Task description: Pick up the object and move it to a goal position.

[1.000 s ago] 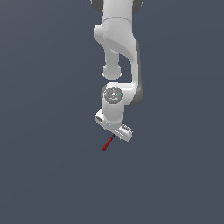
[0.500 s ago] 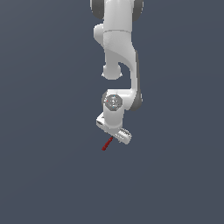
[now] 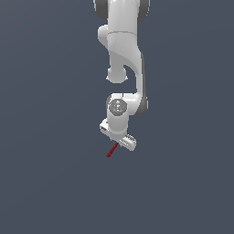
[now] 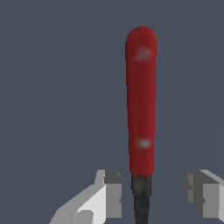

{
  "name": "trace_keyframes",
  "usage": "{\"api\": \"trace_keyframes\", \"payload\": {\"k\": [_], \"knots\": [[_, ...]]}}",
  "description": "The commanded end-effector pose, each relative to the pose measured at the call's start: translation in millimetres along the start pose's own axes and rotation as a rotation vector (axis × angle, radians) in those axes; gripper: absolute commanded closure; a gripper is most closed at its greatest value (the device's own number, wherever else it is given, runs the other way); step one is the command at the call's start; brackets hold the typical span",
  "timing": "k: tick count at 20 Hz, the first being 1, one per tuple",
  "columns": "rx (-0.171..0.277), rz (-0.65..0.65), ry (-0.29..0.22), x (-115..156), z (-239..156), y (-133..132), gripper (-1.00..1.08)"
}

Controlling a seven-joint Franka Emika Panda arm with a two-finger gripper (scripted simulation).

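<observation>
tool's [image 4: 141, 105] dark tip cut off

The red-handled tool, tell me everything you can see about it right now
The red-handled tool is a thin stick with a smooth, rounded red handle, plastic by its look, that narrows into a dark metal shank. The tip is out of view. In the wrist view the shank runs between the gripper fingers with gaps on both sides, so nothing visibly clamps it. In the exterior view it pokes out diagonally from under the gripper. Whether it lies on the grey surface cannot be told.
</observation>
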State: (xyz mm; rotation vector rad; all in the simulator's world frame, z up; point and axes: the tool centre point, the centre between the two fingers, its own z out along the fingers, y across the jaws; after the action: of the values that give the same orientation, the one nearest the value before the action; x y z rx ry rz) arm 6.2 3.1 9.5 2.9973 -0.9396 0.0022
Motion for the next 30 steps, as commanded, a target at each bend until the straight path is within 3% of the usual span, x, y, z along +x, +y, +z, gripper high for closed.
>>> {"api": "trace_keyframes", "payload": {"k": [1, 8, 15, 30], "knots": [[0.0, -0.003, -0.002, -2, 3, -2, 1.08], [0.0, -0.001, -0.002, -2, -6, 6, 1.08], [0.0, -0.001, -0.002, -6, -27, 31, 1.08], [0.002, -0.002, -0.003, -21, -122, 139, 1.08]]}}
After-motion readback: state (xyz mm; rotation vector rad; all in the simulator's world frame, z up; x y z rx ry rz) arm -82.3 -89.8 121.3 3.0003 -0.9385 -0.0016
